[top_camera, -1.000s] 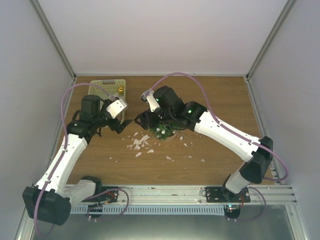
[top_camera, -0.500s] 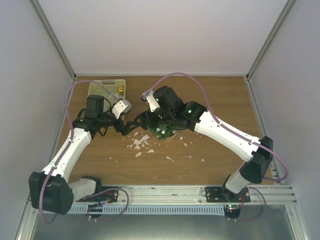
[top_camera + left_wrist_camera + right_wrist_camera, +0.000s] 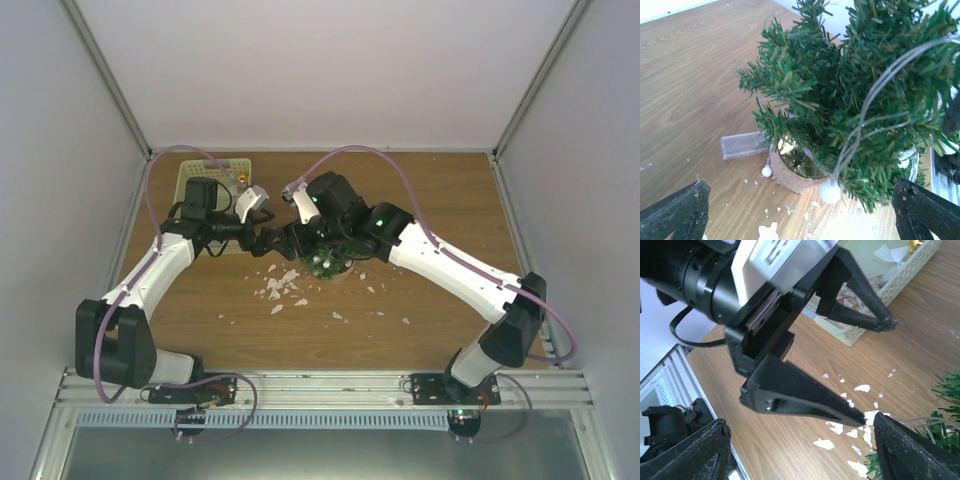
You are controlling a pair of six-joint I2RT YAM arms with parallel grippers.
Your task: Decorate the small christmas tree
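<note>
Pale yellow-green plastic makes up the basket (image 3: 213, 175) at the far left of the wooden surface (image 3: 430, 200), with scraps of paper and something gold lying in it. Just right of the basket, the left tool (image 3: 877, 370) reaches sideways towards the middle. Its two black fingers (image 3: 805, 405) are spread wide and have hold of nothing. One fingertip hangs high above a scatter of white crumbs (image 3: 280, 285). The right tool (image 3: 800, 422) faces it from close by, its fingers also well apart with nothing between them. The small christmas tree (image 3: 328, 258) stands near the middle of the surface, under the right arm's wrist and just right of both tools. Its bushy green branches rise from a brownish pot (image 3: 790, 180). A thin grey wire (image 3: 875, 95) carrying a white bead (image 3: 830, 192) loops over the needles. A clear plastic piece (image 3: 742, 145) lies flat beside the pot.
</note>
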